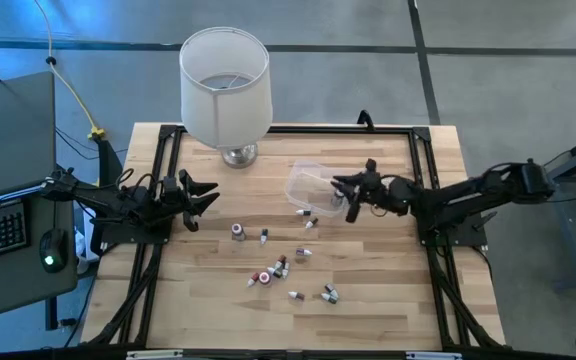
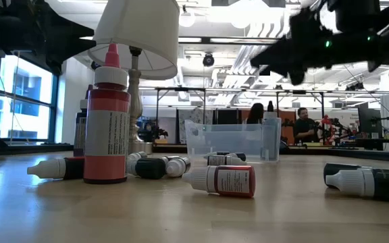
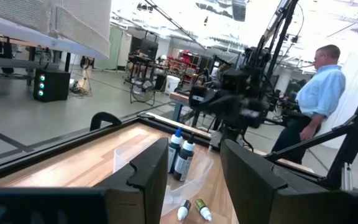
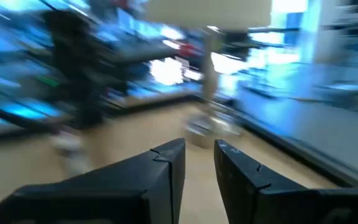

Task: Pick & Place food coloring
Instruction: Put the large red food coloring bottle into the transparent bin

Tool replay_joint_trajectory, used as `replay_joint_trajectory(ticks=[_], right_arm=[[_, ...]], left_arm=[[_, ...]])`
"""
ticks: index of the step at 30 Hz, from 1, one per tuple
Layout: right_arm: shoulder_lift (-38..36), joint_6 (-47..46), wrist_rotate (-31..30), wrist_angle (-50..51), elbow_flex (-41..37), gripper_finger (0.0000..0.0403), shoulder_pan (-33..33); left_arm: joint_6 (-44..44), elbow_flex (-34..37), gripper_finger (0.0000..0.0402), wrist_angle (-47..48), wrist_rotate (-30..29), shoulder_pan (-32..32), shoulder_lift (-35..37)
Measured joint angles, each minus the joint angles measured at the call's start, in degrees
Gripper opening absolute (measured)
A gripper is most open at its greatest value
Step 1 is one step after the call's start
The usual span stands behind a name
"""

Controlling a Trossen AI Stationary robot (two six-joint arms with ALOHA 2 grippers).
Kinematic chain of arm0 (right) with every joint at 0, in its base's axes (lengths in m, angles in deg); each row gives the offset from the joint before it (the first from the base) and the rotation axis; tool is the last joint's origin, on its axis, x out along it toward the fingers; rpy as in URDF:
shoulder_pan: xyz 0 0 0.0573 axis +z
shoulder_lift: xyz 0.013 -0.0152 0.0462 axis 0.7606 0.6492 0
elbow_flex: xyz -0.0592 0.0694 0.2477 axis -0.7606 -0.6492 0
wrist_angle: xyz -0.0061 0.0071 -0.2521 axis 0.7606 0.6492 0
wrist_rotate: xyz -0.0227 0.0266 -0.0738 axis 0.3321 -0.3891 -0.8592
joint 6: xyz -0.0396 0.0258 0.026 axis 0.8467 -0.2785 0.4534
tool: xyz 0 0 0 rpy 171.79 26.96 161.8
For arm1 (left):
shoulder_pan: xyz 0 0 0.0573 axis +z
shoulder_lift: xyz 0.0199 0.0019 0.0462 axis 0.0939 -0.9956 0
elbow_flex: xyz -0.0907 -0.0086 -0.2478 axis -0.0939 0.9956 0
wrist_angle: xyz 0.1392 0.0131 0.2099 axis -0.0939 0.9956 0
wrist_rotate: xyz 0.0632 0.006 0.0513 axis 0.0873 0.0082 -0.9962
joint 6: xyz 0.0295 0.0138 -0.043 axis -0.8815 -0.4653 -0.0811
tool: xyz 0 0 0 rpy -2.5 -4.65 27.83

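Note:
Several tiny food coloring bottles (image 1: 280,267) with white pointed caps are scattered on the wooden table's middle. Most lie on their sides; a red one (image 2: 107,128) stands upright. Two dark bottles (image 3: 180,154) stand inside the clear tub (image 1: 306,180). My left gripper (image 1: 206,197) hovers open near the table's left side, its fingers (image 3: 148,177) pointing toward the tub, and it is empty. My right gripper (image 1: 346,198) is raised above the tub's right edge. Its fingers (image 4: 169,165) stand a little apart with nothing between them.
A white-shaded lamp (image 1: 225,85) stands at the table's far edge, left of the tub. A black frame (image 1: 420,180) runs along the table's sides. A person (image 3: 319,99) stands beyond the table. There is bare wood near the front edge.

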Motion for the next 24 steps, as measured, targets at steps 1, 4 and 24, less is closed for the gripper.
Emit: replay_joint_trajectory(ticks=[1,4,24], right_arm=[[0.0,-1.1,3.5,-0.6,0.7,0.0084,0.3],[2.3,-0.9,10.2,-0.6,4.8,0.0089,2.9],[41.6,2.5,25.1,7.6,43.3,0.0087,14.3]], left_arm=[[0.0,0.0,0.0147,0.0,0.0,0.0,0.0],[0.0,0.0,0.0147,-0.1,0.0,0.0,0.0],[0.0,0.0,0.0147,-0.1,0.0,0.0,0.0]])
